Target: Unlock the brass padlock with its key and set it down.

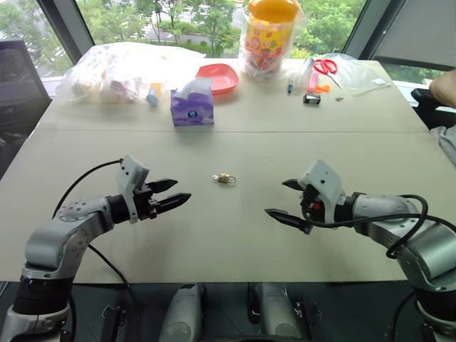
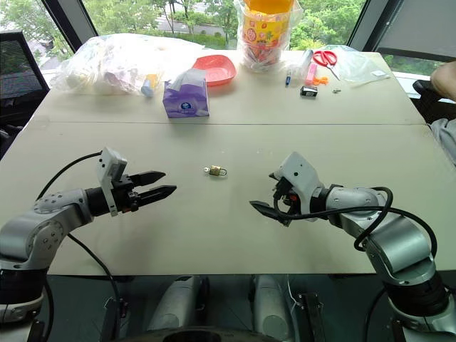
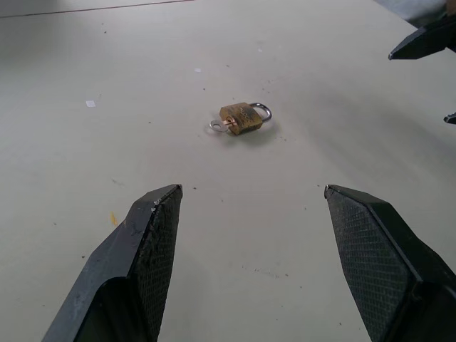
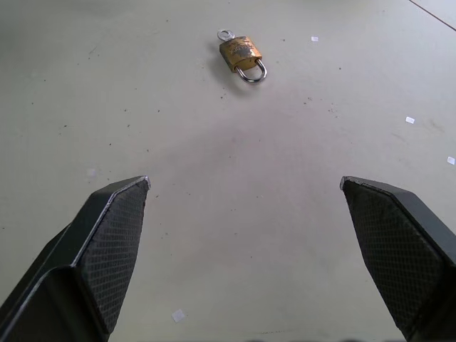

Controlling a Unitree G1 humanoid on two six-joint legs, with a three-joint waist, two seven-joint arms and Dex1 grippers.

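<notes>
The brass padlock [image 1: 225,178] lies flat on the table [image 1: 214,242], midway between my two grippers, with its silvery shackle seated in the body. The key [image 3: 216,127] sticks out of the lock's base, its small round head resting on the table. My left gripper [image 1: 182,189] hovers to the left of the lock, open and empty, pointing toward it. On the other side, my right gripper [image 1: 275,197] is also open and empty, its fingers aimed at the lock. In both wrist views the padlock [image 4: 241,53] sits a short way beyond the spread fingertips [image 3: 160,206], untouched.
Along the table's far side are a purple tissue box [image 1: 192,107], a red dish [image 1: 219,77], clear plastic bags [image 1: 121,68], a bagged yellow-lidded cup [image 1: 269,35], red scissors [image 1: 326,66] and a small black item [image 1: 311,98]. A person's arm [image 1: 445,85] shows at the right edge.
</notes>
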